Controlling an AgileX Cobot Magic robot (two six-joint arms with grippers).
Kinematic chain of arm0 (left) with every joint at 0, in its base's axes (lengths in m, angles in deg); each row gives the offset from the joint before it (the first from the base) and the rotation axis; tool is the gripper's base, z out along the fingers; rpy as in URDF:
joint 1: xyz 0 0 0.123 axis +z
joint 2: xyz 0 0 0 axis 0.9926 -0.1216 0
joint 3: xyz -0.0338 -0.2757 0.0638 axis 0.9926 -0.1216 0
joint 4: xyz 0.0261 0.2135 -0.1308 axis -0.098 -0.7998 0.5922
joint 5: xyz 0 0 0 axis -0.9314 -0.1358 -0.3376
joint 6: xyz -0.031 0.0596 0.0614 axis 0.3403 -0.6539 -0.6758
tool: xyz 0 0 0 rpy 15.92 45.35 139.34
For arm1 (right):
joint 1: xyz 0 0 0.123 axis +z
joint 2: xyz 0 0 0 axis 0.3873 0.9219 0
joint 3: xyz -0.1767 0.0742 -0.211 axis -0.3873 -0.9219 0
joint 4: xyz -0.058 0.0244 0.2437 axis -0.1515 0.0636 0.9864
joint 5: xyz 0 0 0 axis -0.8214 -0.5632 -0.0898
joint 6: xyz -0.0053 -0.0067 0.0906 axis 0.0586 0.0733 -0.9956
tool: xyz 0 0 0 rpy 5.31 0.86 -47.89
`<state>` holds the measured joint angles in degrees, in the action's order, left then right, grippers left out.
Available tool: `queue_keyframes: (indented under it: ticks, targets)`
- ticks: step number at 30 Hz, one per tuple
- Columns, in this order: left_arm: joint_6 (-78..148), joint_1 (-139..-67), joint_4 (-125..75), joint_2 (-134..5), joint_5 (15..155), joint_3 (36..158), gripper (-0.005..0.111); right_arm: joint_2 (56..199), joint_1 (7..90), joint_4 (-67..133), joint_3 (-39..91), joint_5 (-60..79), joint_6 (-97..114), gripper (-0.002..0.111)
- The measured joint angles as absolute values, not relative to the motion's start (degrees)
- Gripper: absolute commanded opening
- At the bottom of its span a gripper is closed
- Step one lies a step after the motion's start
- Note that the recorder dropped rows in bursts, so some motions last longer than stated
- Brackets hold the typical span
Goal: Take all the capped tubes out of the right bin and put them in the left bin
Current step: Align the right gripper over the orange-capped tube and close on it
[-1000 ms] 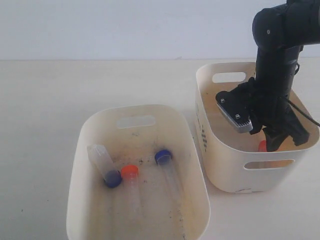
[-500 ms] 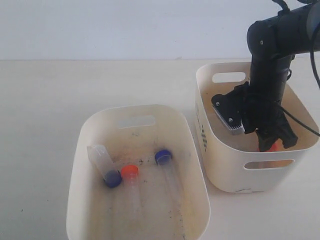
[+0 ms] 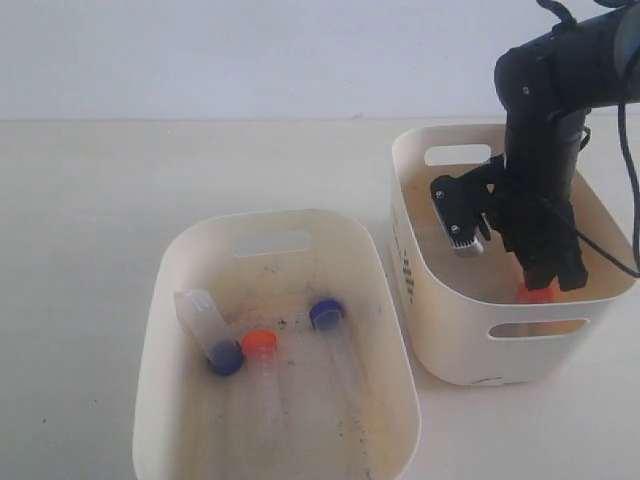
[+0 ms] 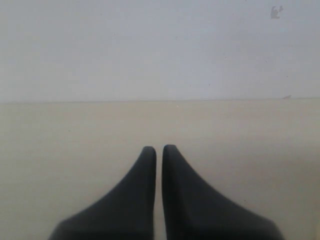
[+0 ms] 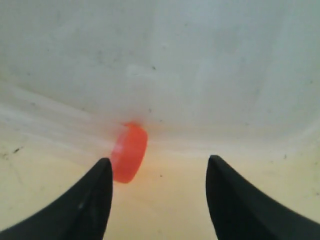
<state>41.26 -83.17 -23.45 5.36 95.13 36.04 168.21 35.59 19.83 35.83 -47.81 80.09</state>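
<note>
In the exterior view the right bin [image 3: 452, 338] holds one capped tube, of which only the orange cap [image 3: 537, 293] shows, against the near wall. My right gripper [image 3: 553, 277] reaches down into this bin just above that cap. In the right wrist view the gripper [image 5: 160, 162] is open and empty. The orange cap [image 5: 129, 152] lies just past one fingertip [image 5: 103, 166], against the bin wall [image 5: 200, 60]. The left bin [image 3: 268, 216] holds three tubes: a blue-capped one [image 3: 226, 357], an orange-capped one [image 3: 260, 342] and another blue-capped one [image 3: 325, 314]. My left gripper [image 4: 159, 148] is shut and empty over bare table.
The two bins stand side by side on a pale table [image 3: 90, 200], a narrow gap between them. The right wrist camera housing [image 3: 455, 220] hangs inside the right bin near its left wall. A black cable [image 3: 610, 262] trails over that bin's right rim.
The right arm has swung inside the right bin and its wrist has turned. The fingers now point down over the orange cap by the near wall. The tubes in the left bin have not moved.
</note>
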Motion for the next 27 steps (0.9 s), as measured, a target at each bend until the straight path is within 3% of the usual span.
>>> queue_keyframes:
  ticks: [27]
  targets:
    - [41.3, -83.2, -23.4, 5.4, 95.1, 36.0, 0.004, 167.5, 35.6, 26.0, 31.7, -47.7, 88.6, 0.054]
